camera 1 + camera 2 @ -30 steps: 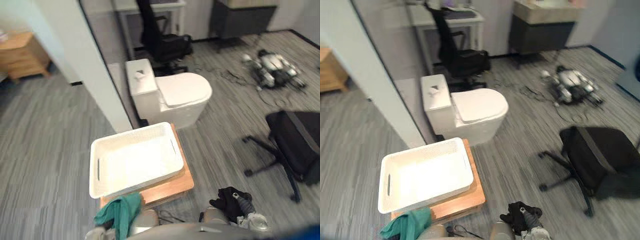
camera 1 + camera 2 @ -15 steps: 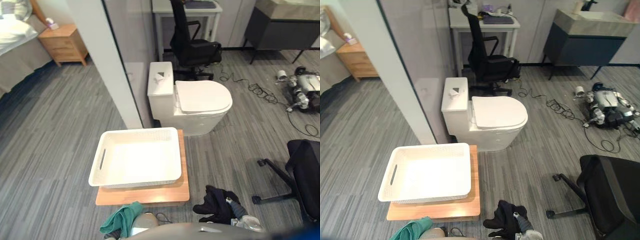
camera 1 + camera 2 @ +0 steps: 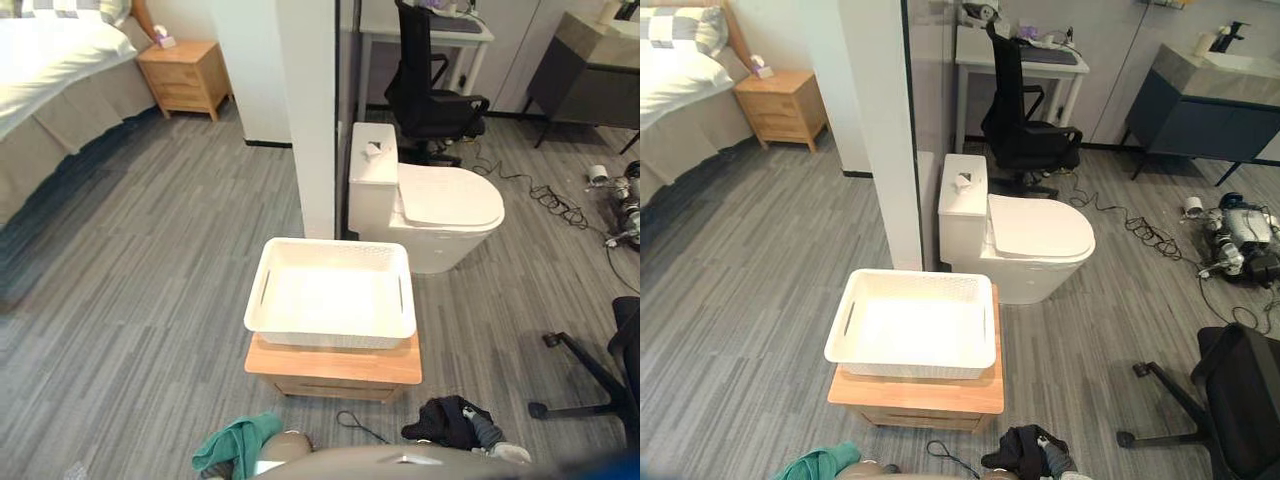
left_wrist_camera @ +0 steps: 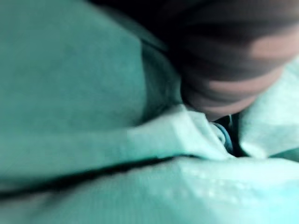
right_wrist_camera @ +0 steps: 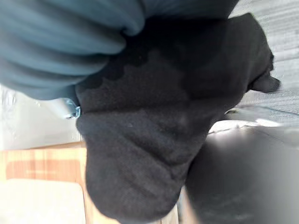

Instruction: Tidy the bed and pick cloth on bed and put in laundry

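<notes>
A white laundry basket [image 3: 330, 333] stands on a low wooden stand [image 3: 333, 362] on the floor just ahead of me, with nothing inside it. A green cloth [image 3: 238, 445] hangs at the lower left, draped over my left hand [image 4: 224, 51]; in the left wrist view the green cloth [image 4: 93, 93] covers the hand beyond its ribbed cover. A black cloth [image 3: 450, 420] hangs at the lower right at my right hand [image 5: 60, 42], and the black cloth [image 5: 163, 116] hides the hand past its cover. Both cloths are short of the basket.
A white toilet [image 3: 430, 205] stands right behind the basket beside a white wall end [image 3: 305, 110]. The bed [image 3: 40, 80] and a wooden nightstand [image 3: 185, 75] are at far left. One black office chair [image 3: 430, 95] is at the back, another [image 3: 1240, 400] at right.
The whole picture has shifted, so the camera has moved: the basket and toilet now sit square ahead and the bed has come into view at left. Both cloths stay at my hands.
</notes>
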Controlling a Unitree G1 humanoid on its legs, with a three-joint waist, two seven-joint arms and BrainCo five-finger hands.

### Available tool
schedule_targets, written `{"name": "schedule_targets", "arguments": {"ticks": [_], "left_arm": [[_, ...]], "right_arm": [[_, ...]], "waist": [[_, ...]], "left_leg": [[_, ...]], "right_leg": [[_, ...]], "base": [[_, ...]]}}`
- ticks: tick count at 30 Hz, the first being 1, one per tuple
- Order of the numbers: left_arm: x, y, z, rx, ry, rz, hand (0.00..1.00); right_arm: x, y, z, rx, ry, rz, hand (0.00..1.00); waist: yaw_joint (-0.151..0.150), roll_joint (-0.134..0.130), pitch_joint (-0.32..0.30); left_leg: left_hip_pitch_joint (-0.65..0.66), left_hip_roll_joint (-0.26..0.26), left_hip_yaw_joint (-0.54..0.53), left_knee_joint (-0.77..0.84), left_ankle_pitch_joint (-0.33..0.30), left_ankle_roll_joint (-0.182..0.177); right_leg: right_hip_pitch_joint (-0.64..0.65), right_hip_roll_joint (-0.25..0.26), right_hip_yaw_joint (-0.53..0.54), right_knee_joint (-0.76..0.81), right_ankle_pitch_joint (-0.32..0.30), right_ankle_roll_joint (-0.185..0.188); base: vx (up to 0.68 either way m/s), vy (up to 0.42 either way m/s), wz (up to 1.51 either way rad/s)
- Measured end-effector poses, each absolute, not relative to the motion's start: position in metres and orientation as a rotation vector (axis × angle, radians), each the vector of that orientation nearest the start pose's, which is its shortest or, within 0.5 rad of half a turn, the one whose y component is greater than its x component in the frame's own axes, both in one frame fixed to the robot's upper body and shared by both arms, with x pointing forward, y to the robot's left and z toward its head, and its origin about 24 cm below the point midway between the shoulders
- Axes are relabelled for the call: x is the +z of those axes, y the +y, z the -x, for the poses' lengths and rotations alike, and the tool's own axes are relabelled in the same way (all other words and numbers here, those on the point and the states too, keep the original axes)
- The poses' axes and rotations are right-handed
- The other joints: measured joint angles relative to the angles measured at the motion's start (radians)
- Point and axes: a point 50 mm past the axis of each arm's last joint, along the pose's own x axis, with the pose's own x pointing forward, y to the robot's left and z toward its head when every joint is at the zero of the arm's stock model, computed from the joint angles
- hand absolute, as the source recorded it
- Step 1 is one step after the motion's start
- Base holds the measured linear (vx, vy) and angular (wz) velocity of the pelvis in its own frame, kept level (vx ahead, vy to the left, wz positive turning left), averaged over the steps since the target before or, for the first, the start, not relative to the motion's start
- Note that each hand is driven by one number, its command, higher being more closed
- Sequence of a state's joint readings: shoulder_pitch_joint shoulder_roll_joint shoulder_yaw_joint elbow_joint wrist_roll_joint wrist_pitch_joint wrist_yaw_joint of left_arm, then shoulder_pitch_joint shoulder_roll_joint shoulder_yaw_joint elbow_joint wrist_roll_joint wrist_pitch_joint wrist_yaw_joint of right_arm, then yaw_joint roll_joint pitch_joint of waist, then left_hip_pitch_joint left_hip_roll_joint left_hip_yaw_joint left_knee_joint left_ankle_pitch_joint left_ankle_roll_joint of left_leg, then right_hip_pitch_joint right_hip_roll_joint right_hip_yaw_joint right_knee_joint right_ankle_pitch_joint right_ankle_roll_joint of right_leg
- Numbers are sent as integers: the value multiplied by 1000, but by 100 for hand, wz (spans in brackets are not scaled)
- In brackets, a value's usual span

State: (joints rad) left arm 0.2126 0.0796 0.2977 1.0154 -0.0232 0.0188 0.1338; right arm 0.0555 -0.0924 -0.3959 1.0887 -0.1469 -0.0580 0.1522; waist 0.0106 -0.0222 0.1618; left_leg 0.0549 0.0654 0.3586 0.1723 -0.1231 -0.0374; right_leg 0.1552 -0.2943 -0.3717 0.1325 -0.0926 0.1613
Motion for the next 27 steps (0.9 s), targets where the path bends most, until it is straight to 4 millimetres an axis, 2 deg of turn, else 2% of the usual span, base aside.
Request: {"name": "schedule_targets", "arguments": {"ticks": [2, 4, 6, 8, 10, 11, 14, 18, 22, 27], "left_arm": [[-164, 222, -40, 441, 1199, 2, 100], [-164, 218, -43, 374, 1195, -28, 100], [-164, 219, -45, 337, 1199, -70, 100], [-163, 222, -51, 325, 1192, -92, 100], [-162, 227, -51, 301, 1198, -137, 100], [-162, 227, -55, 269, 1195, -170, 100], [-161, 230, -55, 240, 1206, -208, 100], [-162, 228, -61, 227, 1201, -209, 100], [-162, 225, -62, 223, 1187, -191, 100], [-162, 225, -61, 218, 1188, -187, 100]], "right_arm": [[-157, -225, -94, -213, 1060, -72, 100], [-157, -225, -91, -256, 1051, -110, 100], [-159, -224, -87, -281, 1051, -148, 100], [-159, -220, -87, -284, 1038, -166, 100], [-159, -211, -89, -271, 1007, -188, 100], [-160, -207, -89, -261, 1003, -195, 100], [-160, -202, -91, -243, 1001, -199, 100], [-160, -202, -95, -258, 997, -229, 100], [-161, -201, -98, -236, 1007, -239, 100], [-161, -202, -95, -230, 1013, -231, 100]], "waist": [[0, -1, 1], [-18, 10, -2], [-21, 8, 2], [-19, -8, 5], [-22, -24, 7], [-25, -42, 8], [-18, -64, 12], [-20, -50, 23], [-21, -26, 31], [-21, -23, 33]], "left_leg": [[35, -17, 18, -63, 32, -1], [94, -57, 19, -213, 104, 5], [112, -67, 18, -278, 131, 4], [110, -64, 13, -278, 138, 4], [104, -68, -21, -278, 145, 4], [103, -68, -44, -278, 157, 2], [100, -68, -75, -278, 172, 18], [101, -62, -97, -278, 168, 12], [105, -48, -97, -279, 165, 4], [119, -33, -97, -279, 164, -7]], "right_leg": [[-5, -9, 2, -13, -4, 3], [-8, -21, -1, -10, -10, 13], [-8, -11, -16, -9, -20, 13], [-3, 6, 1, -20, -26, 13], [25, 46, 54, -59, -33, 6], [35, 67, 92, -76, -37, 6], [54, 89, 157, -78, -33, -29], [65, 100, 163, -79, -42, -67], [66, 113, 166, -73, -45, -72], [72, 125, 166, -64, -53, -82]], "base": [[-110, 40, -15], [-91, 55, 12], [-28, 34, 33], [30, 19, 23], [63, -2, 36], [133, -41, 44], [157, -29, 27], [99, -24, 18], [15, -41, -1], [-29, -45, -3]]}}
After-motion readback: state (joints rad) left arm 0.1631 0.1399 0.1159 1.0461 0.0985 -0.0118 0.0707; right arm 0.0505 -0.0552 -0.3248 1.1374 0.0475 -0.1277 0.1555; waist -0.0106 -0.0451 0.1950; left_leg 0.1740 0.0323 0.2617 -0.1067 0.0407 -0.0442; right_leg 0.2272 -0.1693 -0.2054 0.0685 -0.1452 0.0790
